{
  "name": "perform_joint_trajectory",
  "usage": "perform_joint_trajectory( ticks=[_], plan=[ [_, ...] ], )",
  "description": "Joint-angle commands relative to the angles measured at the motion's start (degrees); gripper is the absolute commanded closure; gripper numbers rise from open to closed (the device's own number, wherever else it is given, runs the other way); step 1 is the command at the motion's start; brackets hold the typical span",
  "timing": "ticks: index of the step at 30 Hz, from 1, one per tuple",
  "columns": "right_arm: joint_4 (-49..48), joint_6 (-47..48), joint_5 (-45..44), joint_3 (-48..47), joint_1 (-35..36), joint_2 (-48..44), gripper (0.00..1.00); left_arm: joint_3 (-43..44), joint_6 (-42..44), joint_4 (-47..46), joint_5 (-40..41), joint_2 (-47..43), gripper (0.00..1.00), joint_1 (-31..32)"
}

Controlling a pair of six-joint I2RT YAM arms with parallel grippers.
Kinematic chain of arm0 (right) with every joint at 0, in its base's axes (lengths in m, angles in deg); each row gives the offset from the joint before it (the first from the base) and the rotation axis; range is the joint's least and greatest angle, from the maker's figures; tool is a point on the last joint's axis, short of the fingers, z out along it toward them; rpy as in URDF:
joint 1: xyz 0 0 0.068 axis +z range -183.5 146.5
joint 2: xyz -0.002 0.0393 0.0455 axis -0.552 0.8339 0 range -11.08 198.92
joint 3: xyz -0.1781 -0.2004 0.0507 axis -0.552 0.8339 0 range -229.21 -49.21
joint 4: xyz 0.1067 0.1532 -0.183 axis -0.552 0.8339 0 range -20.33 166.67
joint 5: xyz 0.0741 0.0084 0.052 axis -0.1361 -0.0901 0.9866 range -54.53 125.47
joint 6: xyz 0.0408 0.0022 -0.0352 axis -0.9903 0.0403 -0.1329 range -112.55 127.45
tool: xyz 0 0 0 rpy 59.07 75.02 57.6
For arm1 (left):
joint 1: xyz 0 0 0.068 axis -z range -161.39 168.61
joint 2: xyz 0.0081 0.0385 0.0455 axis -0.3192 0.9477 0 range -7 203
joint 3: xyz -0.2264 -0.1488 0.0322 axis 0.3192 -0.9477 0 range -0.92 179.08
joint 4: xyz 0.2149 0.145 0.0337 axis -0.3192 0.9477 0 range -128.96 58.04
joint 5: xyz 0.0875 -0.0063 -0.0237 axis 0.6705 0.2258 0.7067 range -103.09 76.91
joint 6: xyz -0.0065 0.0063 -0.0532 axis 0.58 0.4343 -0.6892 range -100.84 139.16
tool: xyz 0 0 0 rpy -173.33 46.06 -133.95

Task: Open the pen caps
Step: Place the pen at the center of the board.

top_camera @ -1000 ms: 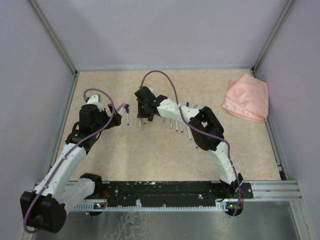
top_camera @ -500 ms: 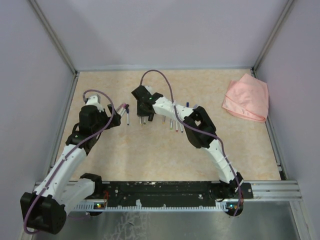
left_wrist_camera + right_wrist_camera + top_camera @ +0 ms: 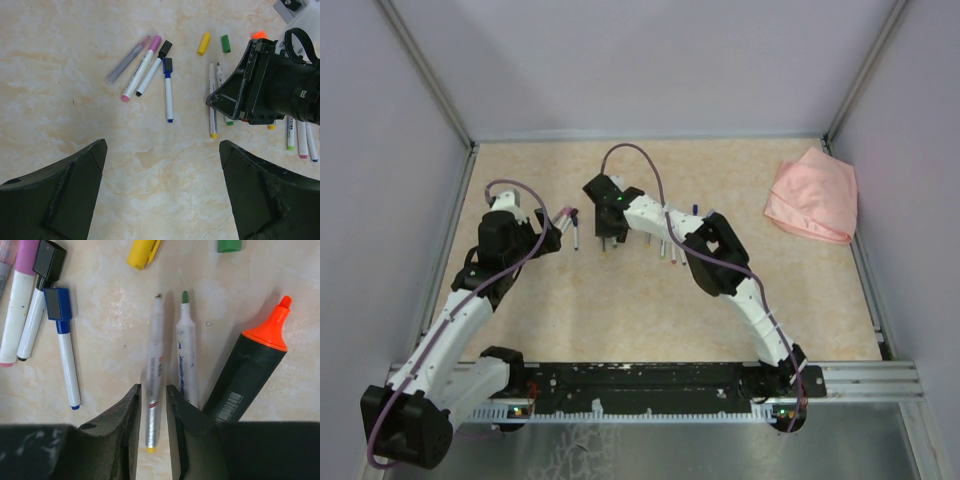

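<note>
Beige desk [image 3: 620, 320] | my right tool [image 3: 152, 405] just parted, releasing uncapped pen [image 3: 154, 365] | left tool [image 3: 162, 150] wide, empty.

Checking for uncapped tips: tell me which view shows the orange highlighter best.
Right wrist: the highlighter fills the frame's right, black barrel and orange tip sharp, rear end hidden by the right gripper. Left wrist shows just its orange tip past that gripper. In the top view I cannot make it out.

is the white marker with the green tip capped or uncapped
Uncapped: the white marker with the green tip lies flat with its bare nib exposed, and a loose green plastic cap lies apart beyond it.
</note>
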Motion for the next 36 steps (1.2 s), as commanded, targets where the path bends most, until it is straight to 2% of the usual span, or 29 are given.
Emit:
perform_joint_trajectory(
  ticks=[1,9,14,25,30,36],
  plan=[
    [-0.51,0.07,-0.79,-3.09,0.2,0.08,0.73,-0.1,0.56,-1.56,0.28,-0.83,0.02,-0.2],
    [-0.92,0.52,-0.21,-2.78,0.21,-0.99,0.73,0.22,0.64,-1.18,0.22,-0.87,0.02,-0.2],
    [-3.89,1.98,0.63,-0.41,0.21,-5.33,0.72,0.59,0.61,-0.82,-0.48,-1.1,0.02,-0.2],
    [-13.94,6.76,1.76,15.87,-0.04,-22.29,0.72,2.48,-2.78,-0.51,-6.65,1.47,0.05,-0.2],
    [-21.39,8.74,10.37,26.97,-2.64,-32.08,0.72,3.15,-5.01,-0.9,-11.34,4.31,0.08,-0.2],
    [-35.19,11.73,24.9,42.65,-8.97,-46.05,0.72,5.09,-5.8,-0.16,-14.46,9.67,0.11,-0.19]
  ],
)
